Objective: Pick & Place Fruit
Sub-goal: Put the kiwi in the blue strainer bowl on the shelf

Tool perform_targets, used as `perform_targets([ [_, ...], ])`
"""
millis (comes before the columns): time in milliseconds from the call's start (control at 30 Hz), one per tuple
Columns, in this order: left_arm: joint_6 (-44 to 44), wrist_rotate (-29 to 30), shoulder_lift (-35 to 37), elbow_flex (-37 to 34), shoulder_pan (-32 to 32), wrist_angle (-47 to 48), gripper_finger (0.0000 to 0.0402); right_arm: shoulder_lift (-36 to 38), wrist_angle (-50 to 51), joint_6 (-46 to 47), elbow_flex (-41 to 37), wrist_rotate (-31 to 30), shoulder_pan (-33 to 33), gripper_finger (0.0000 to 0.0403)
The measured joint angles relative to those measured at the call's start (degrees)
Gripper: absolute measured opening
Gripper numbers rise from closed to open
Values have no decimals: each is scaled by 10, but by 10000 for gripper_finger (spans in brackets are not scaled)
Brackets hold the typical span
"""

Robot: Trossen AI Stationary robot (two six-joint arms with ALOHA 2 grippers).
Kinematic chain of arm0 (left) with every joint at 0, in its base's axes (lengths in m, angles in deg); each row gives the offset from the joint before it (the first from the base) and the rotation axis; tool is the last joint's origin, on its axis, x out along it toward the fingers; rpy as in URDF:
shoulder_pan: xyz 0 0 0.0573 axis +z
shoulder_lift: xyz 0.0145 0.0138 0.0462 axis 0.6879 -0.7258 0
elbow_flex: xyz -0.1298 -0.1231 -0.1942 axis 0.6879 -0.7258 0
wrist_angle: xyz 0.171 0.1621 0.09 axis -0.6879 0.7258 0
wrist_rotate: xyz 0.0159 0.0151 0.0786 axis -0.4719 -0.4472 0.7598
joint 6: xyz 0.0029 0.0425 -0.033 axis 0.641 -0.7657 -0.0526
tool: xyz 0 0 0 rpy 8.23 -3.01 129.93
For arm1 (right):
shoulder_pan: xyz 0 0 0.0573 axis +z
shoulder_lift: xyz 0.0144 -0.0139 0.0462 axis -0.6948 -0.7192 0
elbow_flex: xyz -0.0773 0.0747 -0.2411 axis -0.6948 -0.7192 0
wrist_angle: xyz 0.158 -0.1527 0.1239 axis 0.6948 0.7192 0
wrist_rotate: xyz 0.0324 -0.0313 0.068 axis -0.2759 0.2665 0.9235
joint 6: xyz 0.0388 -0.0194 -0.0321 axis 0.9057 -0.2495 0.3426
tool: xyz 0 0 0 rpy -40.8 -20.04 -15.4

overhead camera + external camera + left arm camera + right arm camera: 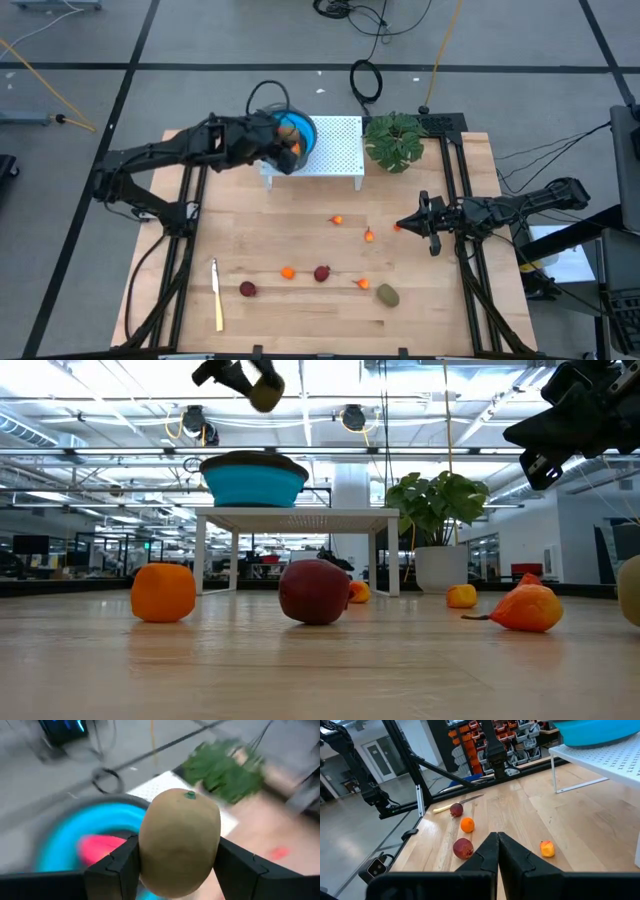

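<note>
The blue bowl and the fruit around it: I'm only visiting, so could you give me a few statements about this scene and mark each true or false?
1. The left gripper holds an olive-brown fruit above the blue bowl. True.
2. The bowl sits directly on the wooden table. False: it stands on a white perforated stand.
3. The right gripper is shut and holds nothing. True.
4. The knife lies inside the bowl. False: it lies on the table near the front left.
5. A second olive-brown fruit lies on the table. True.

I can't make out any readable text, label, brand, number or sign in any of my views, neither on the counter nor in the room behind.
</note>
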Motion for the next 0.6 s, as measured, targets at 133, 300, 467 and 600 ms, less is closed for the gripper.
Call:
perform_targets([
  [133,-172,33,0,0,13,35,207,0,0,0,0,0,0,0],
  [300,-325,34,0,0,27,56,207,0,0,0,0,0,0,0],
  [467,-470,31,0,0,43,88,207,0,0,0,0,0,0,0],
  [600,-528,13,-1,0,58,102,207,0,0,0,0,0,0,0],
])
